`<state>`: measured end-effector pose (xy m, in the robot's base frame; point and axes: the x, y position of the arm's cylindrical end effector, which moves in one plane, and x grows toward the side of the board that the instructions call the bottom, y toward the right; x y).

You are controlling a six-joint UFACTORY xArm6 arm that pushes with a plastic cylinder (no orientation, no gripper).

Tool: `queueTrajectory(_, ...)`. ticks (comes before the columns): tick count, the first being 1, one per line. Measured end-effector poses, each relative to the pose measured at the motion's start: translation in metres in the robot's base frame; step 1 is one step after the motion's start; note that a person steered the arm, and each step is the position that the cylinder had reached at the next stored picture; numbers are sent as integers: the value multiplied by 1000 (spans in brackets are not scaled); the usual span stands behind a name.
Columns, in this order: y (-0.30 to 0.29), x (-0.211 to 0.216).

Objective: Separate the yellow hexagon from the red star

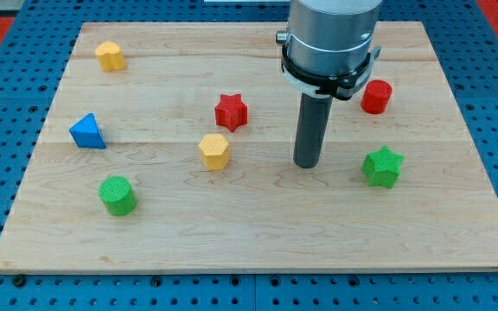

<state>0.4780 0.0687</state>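
The yellow hexagon (215,151) lies near the middle of the wooden board, just below and left of the red star (231,111). A small gap shows between them. My tip (306,164) rests on the board to the right of the yellow hexagon, about a hundred pixels away, and below right of the red star. It touches no block.
A second yellow block (110,56) sits at the top left. A blue triangle (87,132) and a green cylinder (118,195) are at the left. A red cylinder (376,97) and a green star (382,167) are right of my tip. The board's edge (258,269) runs along the bottom.
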Motion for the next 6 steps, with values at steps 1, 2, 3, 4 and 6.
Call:
queueTrajectory(1, -15, 16)
queueTrajectory(2, -108, 24)
queueTrajectory(3, -121, -6)
queueTrajectory(4, -101, -30)
queueTrajectory(6, -107, -100)
